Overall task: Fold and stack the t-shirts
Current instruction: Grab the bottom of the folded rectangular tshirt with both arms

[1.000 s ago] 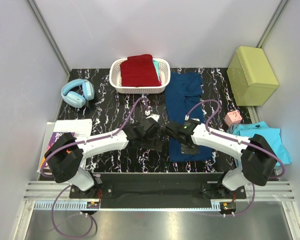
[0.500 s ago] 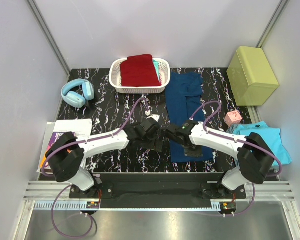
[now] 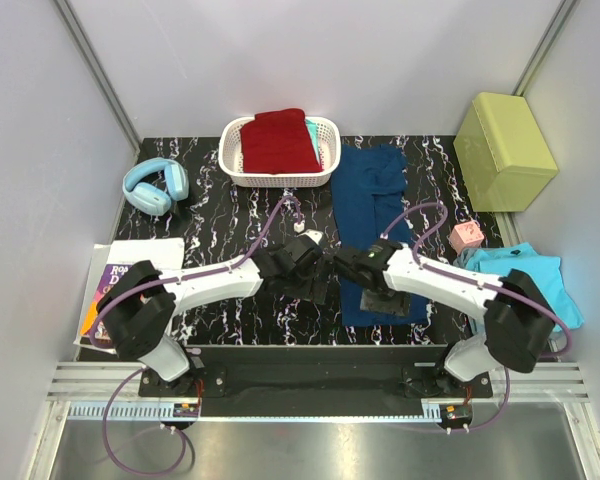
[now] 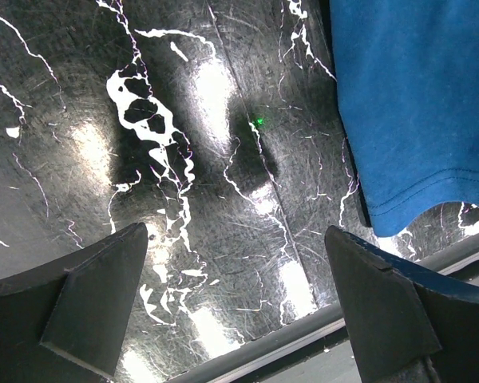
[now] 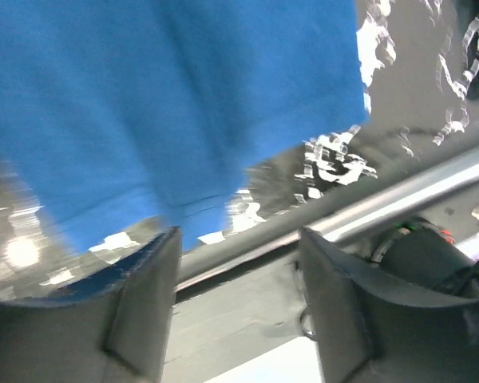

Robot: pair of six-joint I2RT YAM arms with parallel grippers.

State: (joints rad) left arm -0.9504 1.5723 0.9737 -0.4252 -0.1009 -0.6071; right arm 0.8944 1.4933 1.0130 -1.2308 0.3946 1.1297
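Two open grippers hung at the near-left corner of the navy t-shirt (image 3: 365, 190).
The left gripper (image 4: 235, 247) had its jaws spread wide over the bare marbled table (image 3: 220, 225), with the shirt's left edge and near hem just to its right. The right gripper (image 5: 239, 239) had its jaws parted with nothing between them, over that hem, close to the table's near edge. The dark red t-shirt (image 3: 278, 140) lay in the white basket (image 3: 230, 158) at the far edge, and the turquoise t-shirt (image 3: 535, 275) lay at the right edge. Open tabletop stretched left toward the headphones (image 3: 155, 185).
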